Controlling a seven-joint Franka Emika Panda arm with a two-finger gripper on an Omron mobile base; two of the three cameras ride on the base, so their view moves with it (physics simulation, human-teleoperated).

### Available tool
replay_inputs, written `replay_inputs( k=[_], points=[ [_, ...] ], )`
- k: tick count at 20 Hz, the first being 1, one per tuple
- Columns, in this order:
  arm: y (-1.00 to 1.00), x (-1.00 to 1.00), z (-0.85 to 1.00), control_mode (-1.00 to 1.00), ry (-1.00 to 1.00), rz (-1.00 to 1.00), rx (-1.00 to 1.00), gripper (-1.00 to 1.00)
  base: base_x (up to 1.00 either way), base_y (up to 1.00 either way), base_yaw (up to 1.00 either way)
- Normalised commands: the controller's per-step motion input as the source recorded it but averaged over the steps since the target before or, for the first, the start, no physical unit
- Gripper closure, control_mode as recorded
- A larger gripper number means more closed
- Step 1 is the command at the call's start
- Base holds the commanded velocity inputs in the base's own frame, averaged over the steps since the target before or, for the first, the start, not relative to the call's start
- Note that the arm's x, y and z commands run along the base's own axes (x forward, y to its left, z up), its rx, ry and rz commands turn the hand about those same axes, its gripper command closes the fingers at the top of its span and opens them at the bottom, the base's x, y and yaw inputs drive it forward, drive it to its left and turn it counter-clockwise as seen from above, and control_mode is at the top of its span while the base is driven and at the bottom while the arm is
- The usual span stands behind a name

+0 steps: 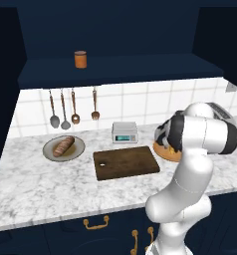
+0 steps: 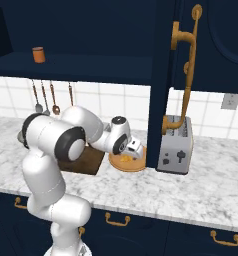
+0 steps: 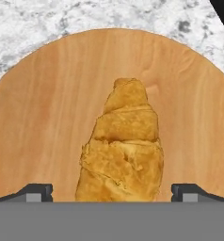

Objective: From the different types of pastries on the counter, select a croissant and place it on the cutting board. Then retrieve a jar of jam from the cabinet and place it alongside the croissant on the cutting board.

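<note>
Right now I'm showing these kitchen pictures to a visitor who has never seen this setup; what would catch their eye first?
Probably the golden-yellow curved croissant, lying on a round light wooden plate with the open gripper straddling it from above. Next, the white robot arm bending over the marbled counter beside the bare dark brown cutting board. Then the small orange-brown jar standing alone on the navy cabinet shelf.
</note>
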Motion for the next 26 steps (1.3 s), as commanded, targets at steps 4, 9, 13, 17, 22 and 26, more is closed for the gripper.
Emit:
replay_inputs(
  k=[4, 9, 13, 17, 22, 26],
  points=[
    [-0.17, 0.18, -0.14, -1.0, 0.0, 0.0, 0.0, -1.0, 0.0, 0.0, 0.0],
    [-0.19, 0.0, -0.22, -1.0, 0.0, 0.0, 0.0, -1.0, 0.0, 0.0, 0.0],
    [0.02, 0.06, -0.16, -1.0, 0.0, 0.0, -0.01, 1.0, 0.0, 0.0, 0.0],
    [0.0, 0.05, -0.17, -1.0, 0.0, 0.0, 0.0, 1.0, 0.0, 0.0, 0.0],
    [0.0, -0.01, -0.07, -1.0, -0.02, 0.0, 0.0, 1.0, 0.0, 0.0, 0.0],
    [0.03, -0.14, 0.47, -1.0, -0.06, 0.0, 0.0, 1.0, 0.0, 0.0, 0.0]
  ],
)
